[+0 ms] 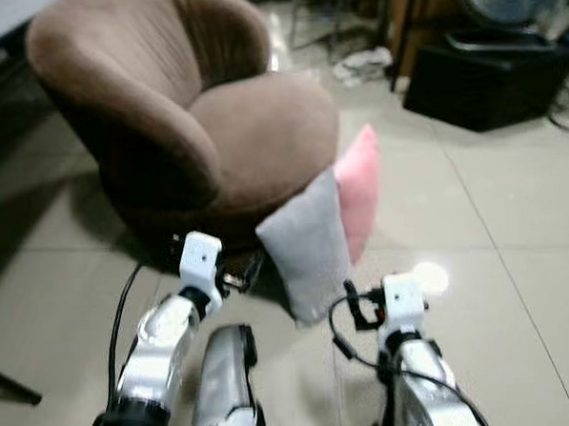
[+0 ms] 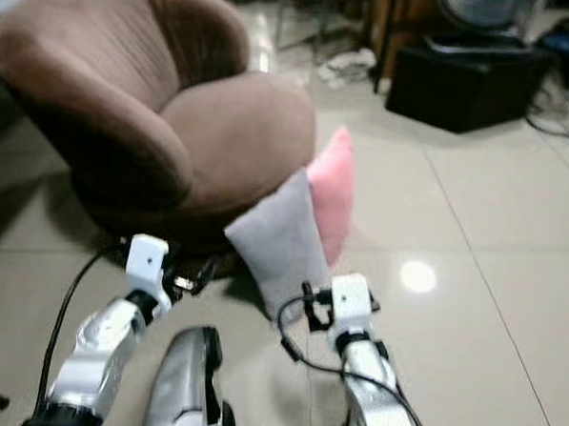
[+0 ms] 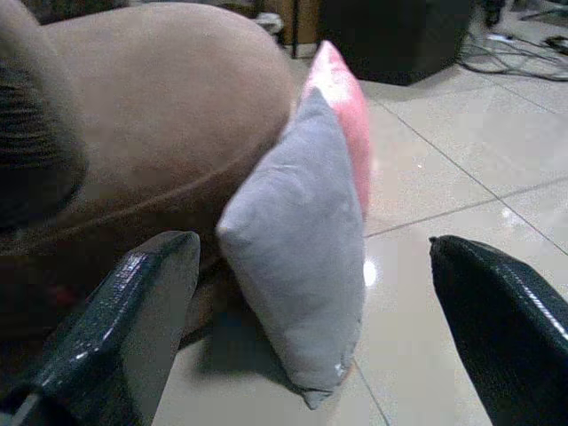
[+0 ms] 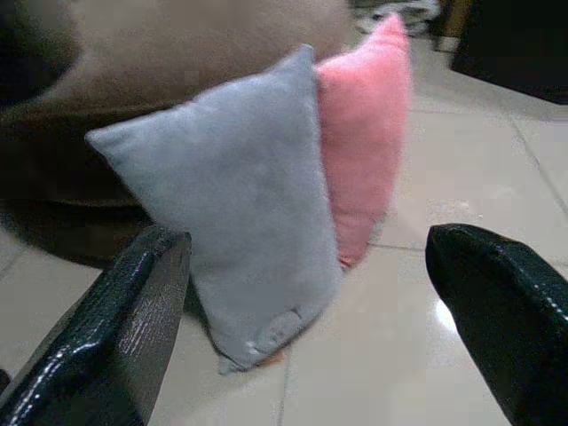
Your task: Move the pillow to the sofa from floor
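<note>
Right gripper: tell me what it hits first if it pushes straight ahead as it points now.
Most likely the grey pillow, which stands on the floor against the brown chair, straight ahead of the open right gripper. The pink pillow sits behind it.

Soft matt cloth covers the grey pillow (image 4: pixel 240 204), pink pillow (image 4: pixel 364 133) and brown sofa (image 1: pixel 164 105); floor tiles (image 1: pixel 496 240) shine glossy.

A grey pillow (image 1: pixel 308 248) stands on the floor (image 1: pixel 495 221) against my brown sofa (image 1: pixel 165 114), a pink pillow (image 1: pixel 359 185) at its two o'clock.
</note>
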You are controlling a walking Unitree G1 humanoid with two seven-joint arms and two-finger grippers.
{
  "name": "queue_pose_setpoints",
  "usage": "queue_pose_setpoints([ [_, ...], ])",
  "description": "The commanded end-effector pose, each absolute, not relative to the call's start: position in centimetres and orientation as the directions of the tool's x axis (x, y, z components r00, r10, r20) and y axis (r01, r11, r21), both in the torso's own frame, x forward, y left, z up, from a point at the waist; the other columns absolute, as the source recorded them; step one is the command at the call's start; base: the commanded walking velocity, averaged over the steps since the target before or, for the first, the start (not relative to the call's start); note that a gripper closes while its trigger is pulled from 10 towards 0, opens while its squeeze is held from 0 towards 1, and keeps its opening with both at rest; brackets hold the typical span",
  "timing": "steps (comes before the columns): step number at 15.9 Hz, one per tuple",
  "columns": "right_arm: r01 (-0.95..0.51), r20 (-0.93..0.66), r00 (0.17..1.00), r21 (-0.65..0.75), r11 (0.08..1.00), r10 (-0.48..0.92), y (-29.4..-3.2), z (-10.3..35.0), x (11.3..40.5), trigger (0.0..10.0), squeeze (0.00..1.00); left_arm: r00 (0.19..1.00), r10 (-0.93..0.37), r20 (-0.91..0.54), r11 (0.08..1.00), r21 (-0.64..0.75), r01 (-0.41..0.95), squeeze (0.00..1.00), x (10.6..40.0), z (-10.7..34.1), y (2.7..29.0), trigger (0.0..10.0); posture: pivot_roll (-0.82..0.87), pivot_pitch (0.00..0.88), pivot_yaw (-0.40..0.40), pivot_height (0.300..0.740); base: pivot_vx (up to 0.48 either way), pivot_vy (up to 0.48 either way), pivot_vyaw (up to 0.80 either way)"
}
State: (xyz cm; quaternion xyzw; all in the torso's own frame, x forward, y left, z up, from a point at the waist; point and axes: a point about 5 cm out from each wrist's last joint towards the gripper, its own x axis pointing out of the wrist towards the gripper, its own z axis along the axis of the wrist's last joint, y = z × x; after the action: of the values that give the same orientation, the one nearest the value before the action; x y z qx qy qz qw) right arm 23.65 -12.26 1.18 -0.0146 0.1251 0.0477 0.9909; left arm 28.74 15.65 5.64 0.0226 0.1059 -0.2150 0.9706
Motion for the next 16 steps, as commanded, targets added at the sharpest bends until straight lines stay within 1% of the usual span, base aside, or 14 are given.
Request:
queue_pose_setpoints([
  [1, -0.102, -0.242, 0.966, -0.022, 0.995, 0.093, -12.1, 1.4, 23.9, 10.0, 0.00, 0.886, -0.417, -0.204, 0.903, 0.015, 0.429, 0.00, 29.0, 6.0, 15.6, 10.0, 0.03, 0.056, 0.048, 0.489, 0.000, 0.000, 0.00],
  [4, -0.082, -0.244, 0.966, 0.004, 0.997, 0.081, -12.2, 1.3, 23.8, 10.0, 0.00, 0.885, -0.413, -0.214, 0.903, 0.027, 0.428, 0.00, 29.1, 5.9, 15.6, 10.0, 0.03, 0.053, 0.048, 0.450, 0.000, 0.000, 0.00],
  [5, -0.072, -0.253, 0.965, -0.004, 0.997, 0.069, -12.3, 1.2, 23.8, 10.0, 0.00, 0.885, -0.413, -0.213, 0.902, 0.039, 0.431, 0.00, 29.2, 6.0, 15.6, 10.0, 0.03, 0.051, 0.049, 0.442, 0.000, 0.000, 0.47],
  [8, -0.076, -0.251, 0.966, -0.025, 0.997, 0.068, -12.5, 1.1, 23.9, 10.0, 0.00, 0.891, -0.408, -0.197, 0.901, 0.069, 0.428, 0.00, 29.5, 6.2, 15.6, 10.0, 0.02, 0.046, 0.049, 0.442, 0.000, 0.000, 0.00],
  [11, -0.033, -0.228, 0.973, -0.036, 0.999, 0.024, -12.8, 1.7, 24.5, 10.0, 0.00, 0.920, -0.375, -0.118, 0.922, 0.061, 0.383, 0.00, 29.7, 7.2, 15.7, 10.0, 0.03, 0.048, 0.041, 0.442, 0.000, 0.000, 0.00],
  [13, 0.012, -0.178, 0.984, -0.041, 0.999, -0.019, -13.2, 2.5, 24.9, 10.0, 0.00, 0.947, -0.310, -0.088, 0.949, 0.034, 0.314, 0.00, 29.3, 7.4, 16.5, 10.0, 0.05, 0.059, 0.015, 0.442, 0.000, 0.000, 0.00],
  [14, 0.044, -0.122, 0.991, -0.029, 0.999, -0.047, -13.5, 3.5, 25.2, 10.0, 0.00, 0.966, -0.230, -0.119, 0.972, 0.018, 0.233, 0.00, 28.8, 7.1, 17.2, 10.0, 0.06, 0.062, -0.001, 0.442, 0.000, 0.000, 0.00],
  [15, 0.061, -0.076, 0.995, -0.012, 0.998, -0.061, -13.7, 4.4, 25.4, 10.0, 0.00, 0.978, -0.180, -0.104, 0.984, -0.019, 0.179, 0.00, 28.2, 7.0, 17.6, 10.0, 0.07, 0.069, -0.022, 0.442, 0.000, 0.000, 0.00],
  [16, 0.033, -0.079, 0.996, -0.020, 0.999, -0.035, -13.7, 4.5, 25.4, 10.0, 0.00, 0.986, -0.142, -0.089, 0.989, -0.053, 0.138, 0.00, 27.3, 6.8, 17.9, 10.0, 0.09, 0.075, -0.046, 0.442, 0.000, 0.000, 0.00],
])
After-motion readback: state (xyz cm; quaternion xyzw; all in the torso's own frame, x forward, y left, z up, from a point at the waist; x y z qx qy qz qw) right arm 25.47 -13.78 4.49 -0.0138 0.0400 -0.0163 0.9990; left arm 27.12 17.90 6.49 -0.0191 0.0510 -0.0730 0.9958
